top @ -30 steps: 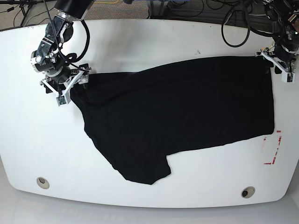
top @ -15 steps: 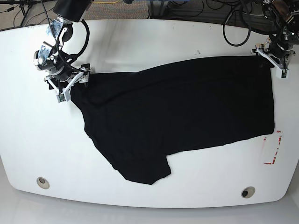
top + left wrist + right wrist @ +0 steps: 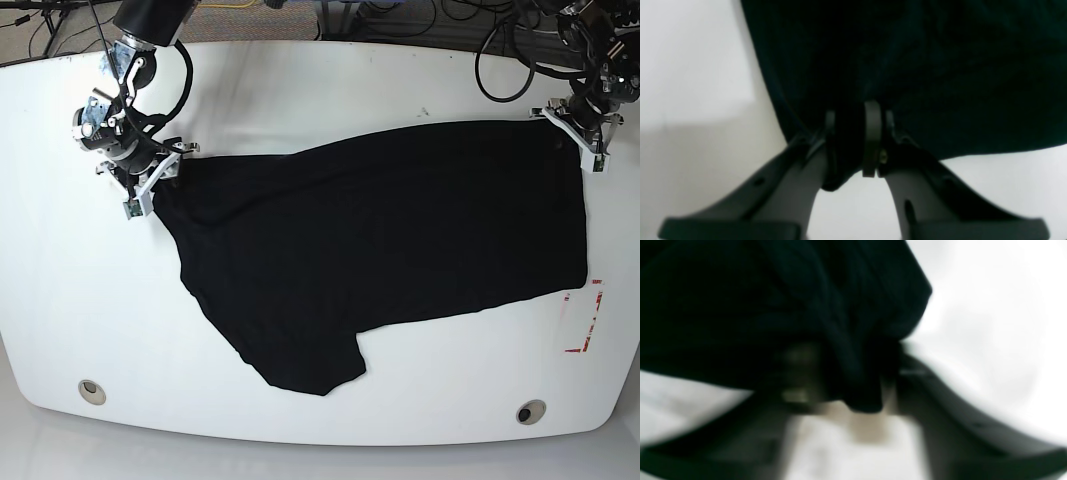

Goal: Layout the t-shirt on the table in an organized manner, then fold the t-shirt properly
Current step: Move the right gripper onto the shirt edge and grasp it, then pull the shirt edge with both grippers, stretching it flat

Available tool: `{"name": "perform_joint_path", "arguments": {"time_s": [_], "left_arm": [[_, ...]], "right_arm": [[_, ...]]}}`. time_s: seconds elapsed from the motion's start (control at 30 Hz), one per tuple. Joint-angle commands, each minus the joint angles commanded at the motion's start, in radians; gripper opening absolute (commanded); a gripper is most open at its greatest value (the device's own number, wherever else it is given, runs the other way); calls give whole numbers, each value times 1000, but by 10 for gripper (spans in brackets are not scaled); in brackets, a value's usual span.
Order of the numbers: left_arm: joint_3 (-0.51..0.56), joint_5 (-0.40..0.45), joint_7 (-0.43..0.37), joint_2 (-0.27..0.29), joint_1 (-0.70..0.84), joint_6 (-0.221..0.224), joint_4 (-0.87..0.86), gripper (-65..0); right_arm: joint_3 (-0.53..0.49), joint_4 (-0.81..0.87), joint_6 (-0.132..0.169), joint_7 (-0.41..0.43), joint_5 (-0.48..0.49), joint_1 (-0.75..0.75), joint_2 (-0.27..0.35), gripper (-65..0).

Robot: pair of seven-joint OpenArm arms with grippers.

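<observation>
White table (image 3: 300, 80), black t-shirt (image 3: 400, 240) spread flat, left gripper (image 3: 578, 128) pinching a corner, right gripper (image 3: 150, 180) closing on another

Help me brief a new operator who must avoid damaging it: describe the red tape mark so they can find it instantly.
Start at the big white table and follow the black t-shirt to the end near the left hand. Just past the shirt's lower corner there, toward the table's front edge, sits the red tape mark: thin red lines in an angular bracket, unlike the round grommet hole nearby.
</observation>
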Motion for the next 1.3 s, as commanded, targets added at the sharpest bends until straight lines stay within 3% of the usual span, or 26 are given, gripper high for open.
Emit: {"name": "perform_joint_path", "arguments": {"time_s": [0.03,0.1,0.17,0.57,0.93,1.17,1.23,1.3], "left_arm": [[0,3,0,0,0,0,9,-600],[0,3,0,0,2,0,28,-601],[0,3,2,0,5,0,51,-601],[84,12,3,-8,133,0,193,-601],[80,12,3,-84,227,0,216,-600],[84,12,3,-92,239,0,216,-592],[86,12,3,-92,238,0,216,-568],[86,12,3,-89,235,0,218,-536]], "right_arm": [[2,0,0,0,0,-2,0,-650],[2,2,0,0,0,-12,2,-650],[2,21,0,0,0,-29,5,-623],[61,215,0,-2,5,-221,12,-623],[84,334,0,-38,6,-420,-14,-623],[84,348,0,-38,6,-450,-18,-615],[81,348,0,-40,5,-450,-18,-599],[80,348,0,-40,5,-450,-18,-544]]}}
